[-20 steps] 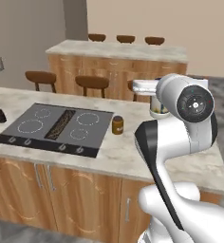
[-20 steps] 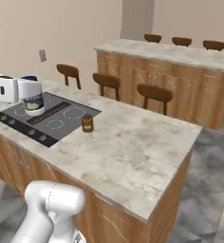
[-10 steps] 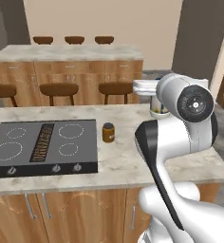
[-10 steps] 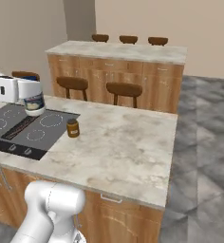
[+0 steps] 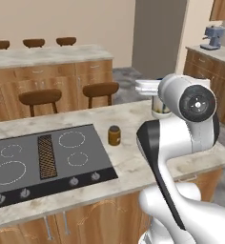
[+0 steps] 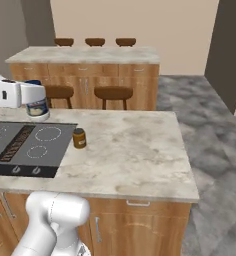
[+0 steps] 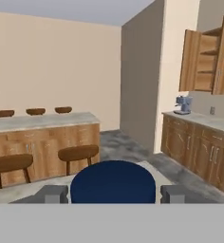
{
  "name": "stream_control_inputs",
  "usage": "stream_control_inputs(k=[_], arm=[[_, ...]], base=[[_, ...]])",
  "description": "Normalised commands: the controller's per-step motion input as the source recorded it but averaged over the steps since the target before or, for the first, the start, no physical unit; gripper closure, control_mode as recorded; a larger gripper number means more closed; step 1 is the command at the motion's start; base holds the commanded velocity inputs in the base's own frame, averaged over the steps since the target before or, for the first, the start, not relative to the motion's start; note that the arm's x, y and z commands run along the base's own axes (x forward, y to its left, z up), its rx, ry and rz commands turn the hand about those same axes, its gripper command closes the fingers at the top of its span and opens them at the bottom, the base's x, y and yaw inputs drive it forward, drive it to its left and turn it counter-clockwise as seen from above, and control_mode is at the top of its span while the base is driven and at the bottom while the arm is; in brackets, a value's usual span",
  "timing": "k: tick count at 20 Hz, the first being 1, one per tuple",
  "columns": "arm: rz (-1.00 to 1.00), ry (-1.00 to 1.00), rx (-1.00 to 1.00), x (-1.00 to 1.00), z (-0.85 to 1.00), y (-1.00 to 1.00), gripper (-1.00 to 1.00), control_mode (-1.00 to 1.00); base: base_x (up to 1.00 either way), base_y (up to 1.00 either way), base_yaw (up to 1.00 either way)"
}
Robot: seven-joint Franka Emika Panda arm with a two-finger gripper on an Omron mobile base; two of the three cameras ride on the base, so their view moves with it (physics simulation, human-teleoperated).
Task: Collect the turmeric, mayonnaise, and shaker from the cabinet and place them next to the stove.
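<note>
My gripper (image 6: 35, 96) is shut on the mayonnaise (image 6: 38, 106), a white jar with a dark blue lid, and holds it upright over the back of the counter. From the hand camera its blue lid (image 7: 113, 182) sits between the two fingers (image 7: 50, 193). In the left base view the mayonnaise (image 5: 158, 106) shows partly behind my arm. The amber-brown turmeric (image 5: 114, 136) (image 6: 79, 138) stands on the counter just right of the stove (image 5: 38, 157) (image 6: 25, 145). The cabinet (image 7: 208, 61) hangs open far off at the right. The shaker is out of view.
Marble counter (image 6: 135, 155) stretches right of the turmeric. Bar stools (image 5: 100, 89) (image 6: 113, 93) stand behind it, before a second island (image 6: 85, 55). A coffee machine (image 5: 213, 37) sits on the side counter under the cabinet.
The base has driven and turned, so the whole scene slid across both base views. Arm and mayonnaise keep their place in the pictures. The turmeric stays beside the stove.
</note>
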Motion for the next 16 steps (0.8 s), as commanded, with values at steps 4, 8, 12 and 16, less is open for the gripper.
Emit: stream_control_inputs(k=[4, 8, 12, 16], arm=[[0.0, 0.0, 0.0, 0.0, 0.0, 0.0, 1.0, 1.0], [0.01, 0.09, 0.0, 0.19, -0.06, 0.04, 1.0, -1.0], [0.22, 0.13, 0.0, 0.48, -0.26, -0.32, 1.0, -1.0], [0.35, 0.05, 0.0, 0.46, -0.3, -0.36, 1.0, -1.0]], base=[[0.03, 0.85, -0.32], [0.1, 0.33, -0.11], [0.0, 0.0, 0.0], [0.0, 0.0, 0.0]])
